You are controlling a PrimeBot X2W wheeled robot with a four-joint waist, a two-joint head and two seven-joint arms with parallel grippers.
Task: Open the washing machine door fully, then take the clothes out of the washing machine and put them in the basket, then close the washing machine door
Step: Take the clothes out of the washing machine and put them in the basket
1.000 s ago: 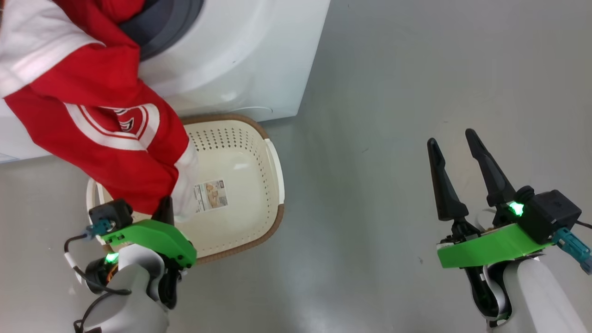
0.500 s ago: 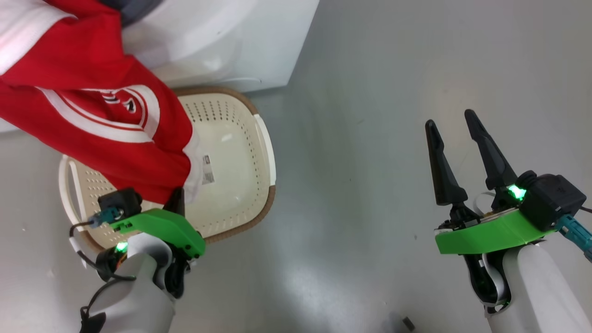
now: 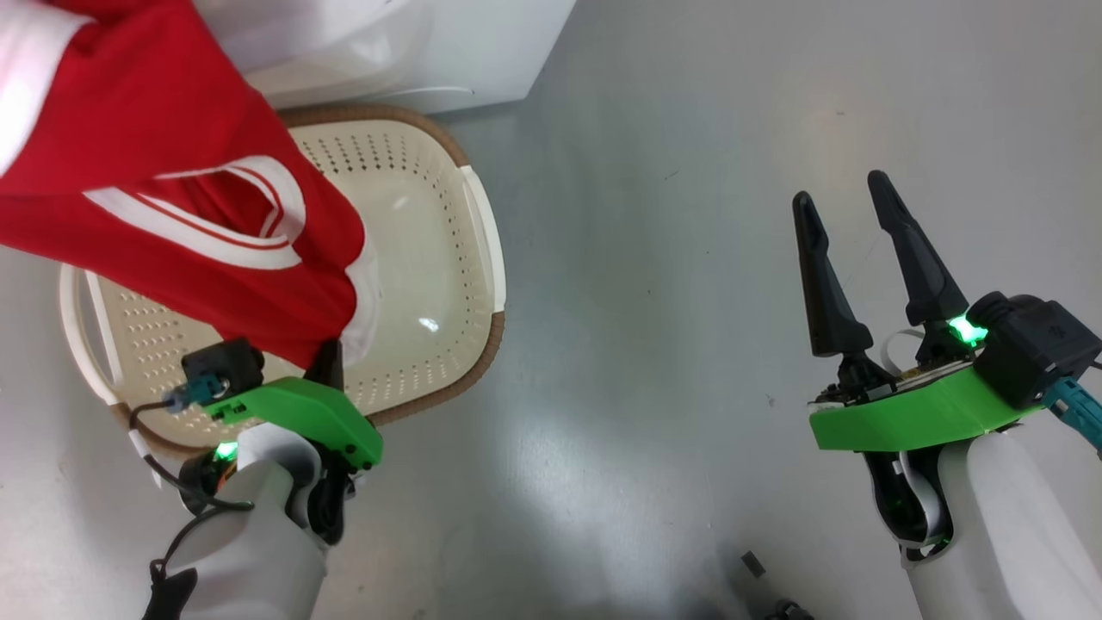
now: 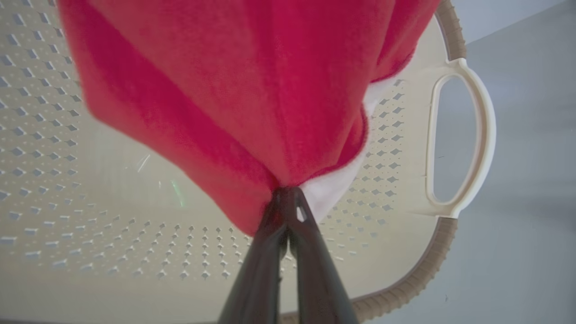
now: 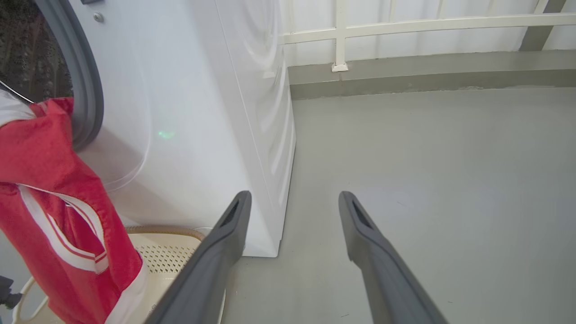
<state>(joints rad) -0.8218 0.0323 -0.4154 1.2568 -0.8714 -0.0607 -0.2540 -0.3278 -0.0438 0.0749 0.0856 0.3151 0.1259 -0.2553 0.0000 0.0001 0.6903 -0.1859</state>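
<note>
The red clothes (image 3: 172, 198) with white stripes hang over the cream basket (image 3: 430, 224), one end still trailing up toward the washing machine (image 3: 482, 43). My left gripper (image 3: 331, 362) is shut on the garment's lower edge; in the left wrist view the fingertips (image 4: 288, 202) pinch red and white fabric (image 4: 252, 90) above the basket's perforated floor (image 4: 90, 202). My right gripper (image 3: 844, 194) is open and holds nothing, off to the right over the floor. In the right wrist view the clothes (image 5: 54, 198) drape from the machine's grey gasket (image 5: 87, 90). The door is out of view.
The washing machine (image 5: 202, 112) stands right behind the basket (image 5: 171, 252). Grey floor (image 3: 689, 301) spreads to the right. A low wall with a white railing (image 5: 405, 27) lies beyond the machine. Small dark bits (image 3: 753, 564) lie on the floor near my base.
The head view has shifted, so the machine and basket sit higher and further left in the picture. The clothes have come further out of the machine, over the basket, still in my left gripper.
</note>
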